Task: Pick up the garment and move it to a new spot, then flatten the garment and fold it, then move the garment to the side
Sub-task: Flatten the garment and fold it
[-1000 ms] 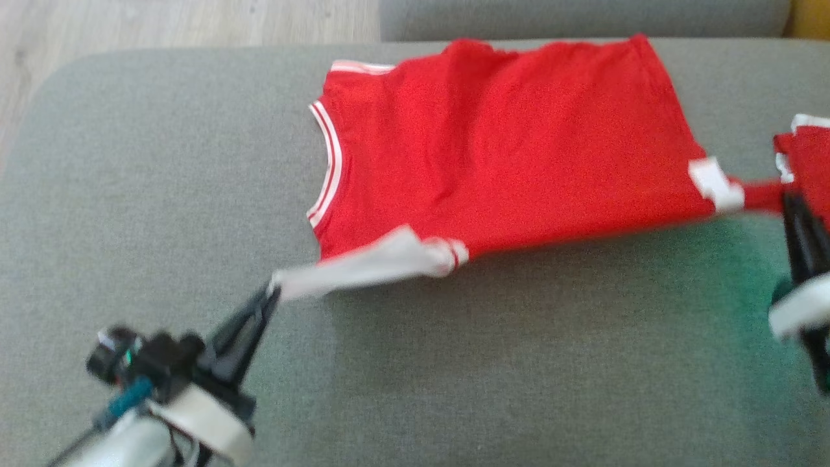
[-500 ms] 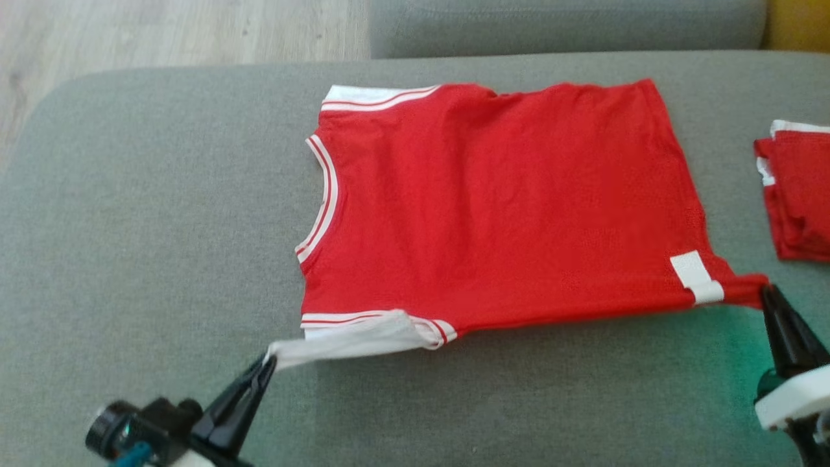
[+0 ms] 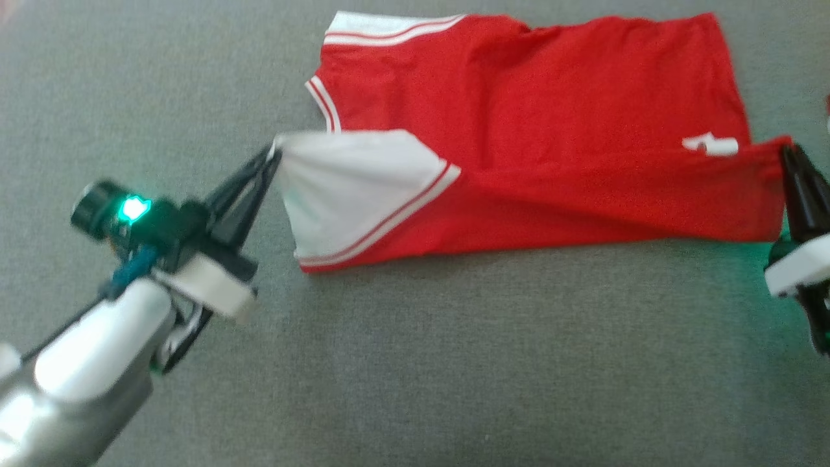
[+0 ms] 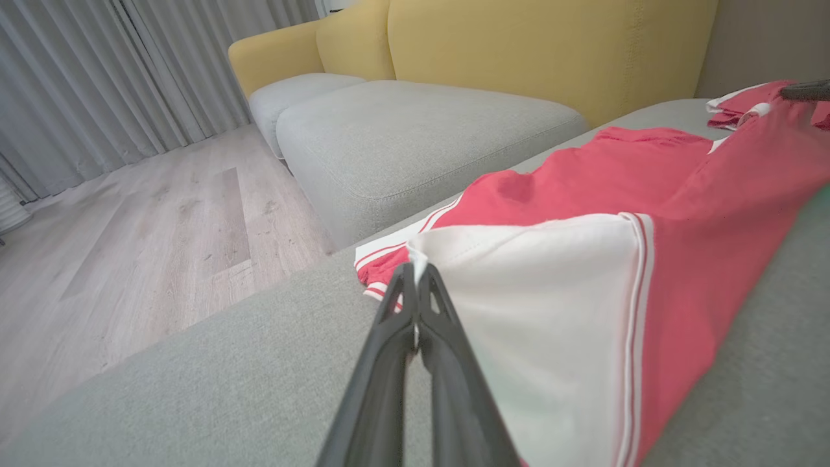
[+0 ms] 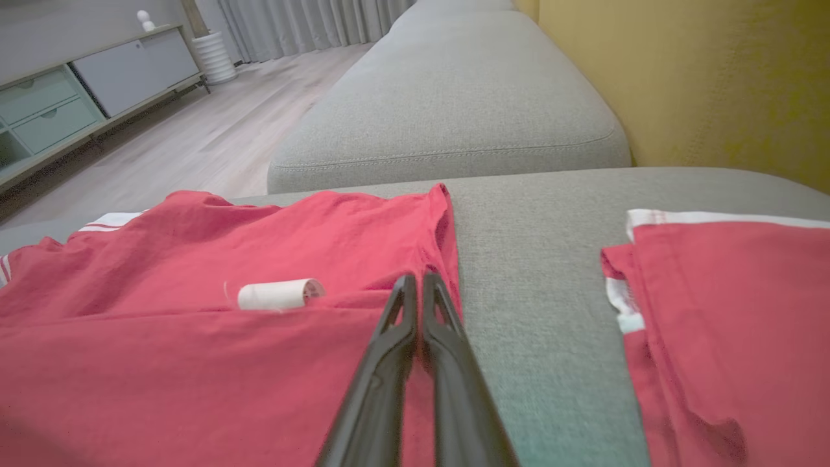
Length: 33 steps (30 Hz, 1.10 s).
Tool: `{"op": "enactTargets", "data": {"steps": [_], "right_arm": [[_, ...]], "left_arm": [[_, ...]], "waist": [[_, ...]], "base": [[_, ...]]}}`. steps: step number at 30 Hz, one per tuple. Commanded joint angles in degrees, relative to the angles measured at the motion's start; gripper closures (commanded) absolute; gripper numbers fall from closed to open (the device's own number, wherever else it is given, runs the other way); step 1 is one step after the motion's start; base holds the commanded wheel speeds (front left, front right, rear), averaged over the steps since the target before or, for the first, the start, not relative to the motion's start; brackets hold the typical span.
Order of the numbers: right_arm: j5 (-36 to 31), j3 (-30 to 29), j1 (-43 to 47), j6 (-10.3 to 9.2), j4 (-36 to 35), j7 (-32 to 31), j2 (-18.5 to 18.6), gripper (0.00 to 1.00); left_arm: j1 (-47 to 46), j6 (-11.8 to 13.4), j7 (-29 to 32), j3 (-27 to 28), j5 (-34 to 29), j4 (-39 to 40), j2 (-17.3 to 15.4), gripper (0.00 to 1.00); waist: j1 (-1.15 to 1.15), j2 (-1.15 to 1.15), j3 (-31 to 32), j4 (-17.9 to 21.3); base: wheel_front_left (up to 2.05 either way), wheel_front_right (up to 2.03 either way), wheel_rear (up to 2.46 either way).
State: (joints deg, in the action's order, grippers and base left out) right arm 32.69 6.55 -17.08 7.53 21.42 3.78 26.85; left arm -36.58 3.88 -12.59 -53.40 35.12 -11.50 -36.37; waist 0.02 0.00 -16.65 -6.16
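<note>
Left gripper [image 3: 271, 155], right gripper [image 3: 786, 153] pinch garment [image 3: 532, 97] near-edge corners.

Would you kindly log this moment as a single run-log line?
phase: fold | shirt: gripped edge raised above cushion | left gripper: shut on sleeve | right gripper: shut on hem corner
</note>
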Motion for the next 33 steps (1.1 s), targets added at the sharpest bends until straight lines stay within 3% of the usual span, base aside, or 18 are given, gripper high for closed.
{"op": "enactTargets", "data": {"steps": [1,5,6,7,8,9,12,21,33], "right_arm": [[-0.69,1.13,-1.97,-0.04,-0.44,-0.22,1.73,1.0],[-2.1,2.71,-5.67,-0.04,2.23,0.17,1.83,1.0],[-2.29,3.01,-6.41,-0.04,3.0,0.47,1.64,0.8],[-2.38,3.13,-7.06,-0.04,3.82,0.84,1.34,0.51],[-2.45,3.12,-7.59,-0.04,4.68,1.26,1.0,0.03],[-2.59,3.12,-8.03,-0.04,5.49,1.78,0.64,0.0],[-3.1,3.52,-8.18,-0.04,7.85,4.81,-1.01,0.0],[-1.56,2.7,-4.39,-0.04,9.38,8.5,-4.17,0.0],[-2.52,2.61,-4.31,-0.04,9.3,8.33,-4.5,0.0]], "left_arm": [[-4.36,-0.85,-0.18,2.96,-0.98,-1.24,-0.85,1.0],[-8.53,-2.94,-0.74,2.7,-1.71,-6.95,2.09,1.0],[-9.11,-3.18,-0.96,2.68,-1.86,-8.34,2.82,1.0],[-9.38,-3.23,-1.19,2.88,-1.69,-9.67,3.63,0.8],[-9.42,-3.25,-1.44,3.09,-1.55,-10.82,4.37,0.55],[-9.32,-3.16,-1.72,3.4,-1.55,-11.74,5.0,0.0],[-5.43,-1.57,-2.32,6.04,-0.09,-13.39,7.11,0.0],[13.97,2.53,-2.4,14.62,3.64,-8.27,13.42,0.0],[14.84,0.07,-2.41,16.58,4.34,-18.58,19.15,0.0]], "waist": [[-0.02,0.0,-2.01,-0.92],[-0.02,0.0,-3.1,-1.04],[-0.02,0.0,-3.24,-1.02],[-0.02,0.0,-3.32,-0.96],[-0.02,0.0,-3.3,-0.87],[-0.02,0.0,-3.17,-0.77],[-0.02,0.0,-1.41,-0.2],[-0.02,0.0,2.29,1.09],[-0.02,0.0,1.28,2.39]], "base": [[0.0,0.0,0.0],[0.0,0.0,0.0],[0.0,0.0,0.0],[0.0,0.0,0.0],[0.0,0.0,0.0],[0.0,0.0,0.0],[0.0,0.0,0.0],[0.0,0.0,0.0],[0.0,0.0,0.0]]}}
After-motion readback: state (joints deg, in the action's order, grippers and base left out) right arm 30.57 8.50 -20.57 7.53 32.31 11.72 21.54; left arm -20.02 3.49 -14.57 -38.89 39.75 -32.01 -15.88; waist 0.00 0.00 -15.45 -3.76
